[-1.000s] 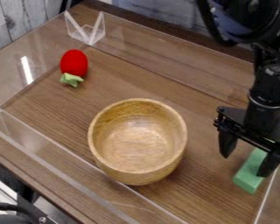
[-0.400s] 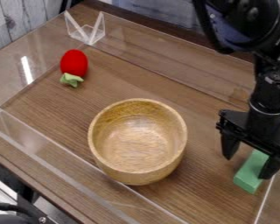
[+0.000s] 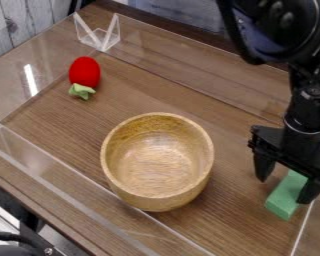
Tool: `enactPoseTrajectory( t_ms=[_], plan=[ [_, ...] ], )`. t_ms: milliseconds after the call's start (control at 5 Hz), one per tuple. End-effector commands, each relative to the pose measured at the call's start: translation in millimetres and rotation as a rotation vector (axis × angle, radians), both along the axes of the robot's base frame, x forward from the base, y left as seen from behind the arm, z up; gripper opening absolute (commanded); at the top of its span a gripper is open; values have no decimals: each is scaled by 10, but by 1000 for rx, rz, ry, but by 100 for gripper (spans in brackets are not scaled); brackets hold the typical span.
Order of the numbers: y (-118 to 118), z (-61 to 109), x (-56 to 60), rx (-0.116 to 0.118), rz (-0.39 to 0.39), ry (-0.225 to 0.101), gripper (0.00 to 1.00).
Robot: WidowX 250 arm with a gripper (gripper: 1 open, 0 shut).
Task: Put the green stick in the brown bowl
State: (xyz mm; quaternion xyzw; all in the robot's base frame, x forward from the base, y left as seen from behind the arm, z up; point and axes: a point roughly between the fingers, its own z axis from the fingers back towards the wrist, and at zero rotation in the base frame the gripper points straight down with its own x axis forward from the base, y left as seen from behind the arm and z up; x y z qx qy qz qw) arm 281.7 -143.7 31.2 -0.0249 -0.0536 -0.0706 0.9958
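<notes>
The green stick (image 3: 291, 198) stands near the right edge of the wooden table, a light green bar. My gripper (image 3: 288, 178) points straight down over it, open, with one black finger on each side of the stick's upper end. The fingers hide that upper end, and I cannot tell whether the pads touch it. The brown bowl (image 3: 157, 160) sits to the left of the stick, round, deep and empty, with a hand's width of table between them.
A red strawberry-like toy with green leaves (image 3: 83, 75) lies at the back left. Clear plastic walls (image 3: 49, 172) border the table's front and left edges, and a clear plastic stand (image 3: 97, 33) sits at the back.
</notes>
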Motion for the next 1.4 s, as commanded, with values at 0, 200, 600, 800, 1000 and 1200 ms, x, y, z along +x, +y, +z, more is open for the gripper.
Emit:
enactPoseTrajectory(
  t_ms=[0, 200, 600, 800, 1000, 1200],
  plan=[
    [-33, 136, 59, -15, -18, -66, 100],
    [-30, 124, 62, -13, -27, -81, 100],
    [-39, 93, 62, -4, -43, -107, 100],
    [-26, 91, 60, -5, -40, -107, 0],
    [14, 264, 43, -6, -26, -123, 0],
    [106, 576, 20, -7, -1, -161, 0]
  ],
)
